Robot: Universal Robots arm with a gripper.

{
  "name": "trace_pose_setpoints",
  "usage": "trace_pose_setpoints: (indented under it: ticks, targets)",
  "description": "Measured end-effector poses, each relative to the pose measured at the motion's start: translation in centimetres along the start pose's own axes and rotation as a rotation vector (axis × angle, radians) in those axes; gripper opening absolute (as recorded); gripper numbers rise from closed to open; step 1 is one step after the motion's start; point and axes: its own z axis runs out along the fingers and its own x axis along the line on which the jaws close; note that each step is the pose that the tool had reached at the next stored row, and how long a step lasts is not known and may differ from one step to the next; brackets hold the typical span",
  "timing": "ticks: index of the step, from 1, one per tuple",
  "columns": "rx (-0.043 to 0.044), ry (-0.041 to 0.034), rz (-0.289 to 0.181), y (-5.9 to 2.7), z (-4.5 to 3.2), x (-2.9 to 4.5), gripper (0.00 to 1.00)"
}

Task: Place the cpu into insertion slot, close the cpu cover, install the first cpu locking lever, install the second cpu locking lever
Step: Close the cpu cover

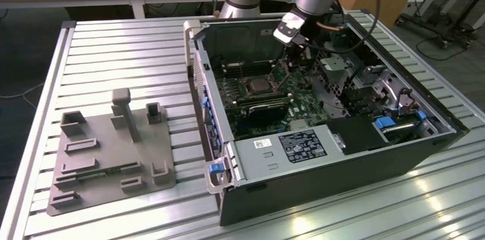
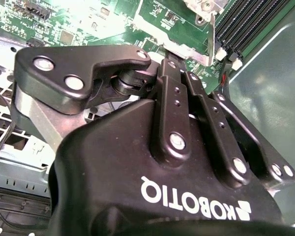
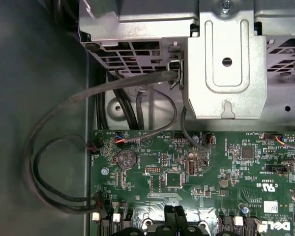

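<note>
Gripper (image 1: 292, 58) low inside open computer case (image 1: 303, 189), over green circuit board (image 1: 307, 104).
Fingertips (image 3: 170, 215) pressed together, nothing visibly held; touching the socket's silver metalwork.

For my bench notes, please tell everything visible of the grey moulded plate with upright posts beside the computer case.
The grey moulded plate looks like plastic. It lies flat on the slatted metal table, on the exterior view's left of the open black computer case, apart from it. From its base rise one tall post, a shorter dark-topped post and several low brackets. A thin green strip seems to lie in one recess.
</note>
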Motion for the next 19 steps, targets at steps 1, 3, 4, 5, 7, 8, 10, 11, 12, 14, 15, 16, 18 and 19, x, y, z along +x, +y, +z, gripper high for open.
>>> trace_pose_setpoints:
  ticks: [1, 3, 4, 5, 7, 8, 10, 11, 12, 14, 15, 16, 18, 19]
  targets:
    - [0.0, 0.0, 0.0, -0.05, 0.0, 0.0, 0.1]
    - [0.0, 0.0, 0.0, -0.15, 0.0, 0.0, 0.1]
    - [0.0, -0.0001, 0.0, -0.19, 0.0, 0.0, 0.1]
    - [0.0, -0.0001, 0.0, -0.23, 0.0, 0.0, 0.1]
    - [0.0, 0.0, 0.0, -0.3, 0.0, 0.0, 0.1]
    - [0.0, 0.0, 0.0, -0.34, 0.0, 0.0, 0.1]
    - [0.0, -0.0001, 0.0, -0.4, 0.0, 0.0, 0.1]
    - [0.0, -0.0001, 0.0, -0.42, 0.0, 0.0, 0.1]
    - [0.0, 0.0, 0.0, -0.44, 0.0, 0.0, 0.1]
    - [0.0, -0.0001, 0.0, -0.48, 0.0, 0.0, 0.1]
    - [0.0, -0.0001, 0.0, -0.51, 0.0, 0.0, 0.1]
    - [0.0, 0.0, 0.0, -0.55, 0.01, 0.0, 0.1]
    - [0.0, 0.0, 0.0, -0.64, 0.01, 0.0, 0.1]
    - [0.0, -0.0001, 0.0, -0.69, 0.01, 0.0, 0.1]
